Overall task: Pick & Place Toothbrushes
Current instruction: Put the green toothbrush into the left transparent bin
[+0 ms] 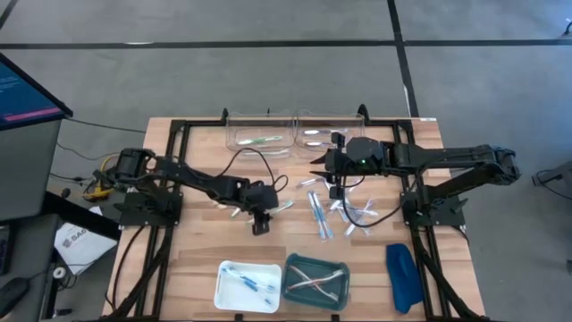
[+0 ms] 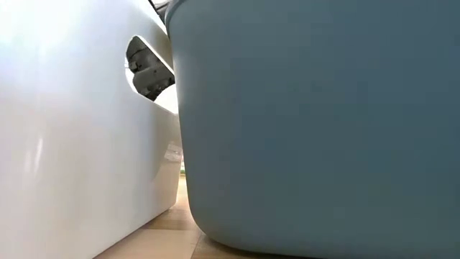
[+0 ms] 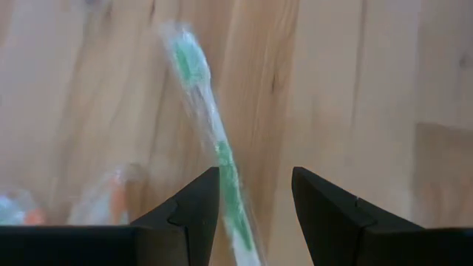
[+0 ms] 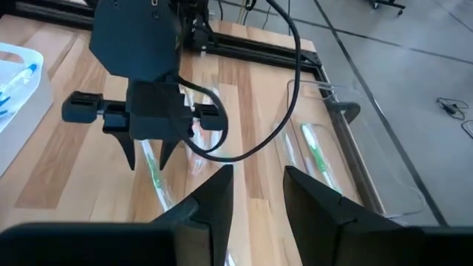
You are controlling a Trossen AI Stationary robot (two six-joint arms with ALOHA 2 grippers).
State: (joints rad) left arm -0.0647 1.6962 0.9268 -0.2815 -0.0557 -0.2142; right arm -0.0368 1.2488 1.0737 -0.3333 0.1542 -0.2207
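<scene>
My left gripper point(image 3: 255, 177) is open and points down at the table near its middle point(image 1: 260, 222). A green toothbrush in a clear wrapper point(image 3: 203, 103) lies flat on the wood, its lower part running between the two fingers; I see no touch. The right wrist view shows that same gripper point(image 4: 150, 159) standing over the toothbrush point(image 4: 153, 174). My right gripper point(image 4: 257, 181) is open and hovers to the right point(image 1: 323, 165), touching nothing. More wrapped toothbrushes point(image 1: 322, 215) lie scattered on the table below it.
Two clear bins point(image 1: 259, 134) sit at the far edge, one holding a green toothbrush point(image 4: 318, 155). A white tray point(image 1: 223, 282) and a teal tray point(image 1: 290, 268) stand at the near edge and block the low view. A dark-blue oblong object point(image 1: 402, 277) lies near right.
</scene>
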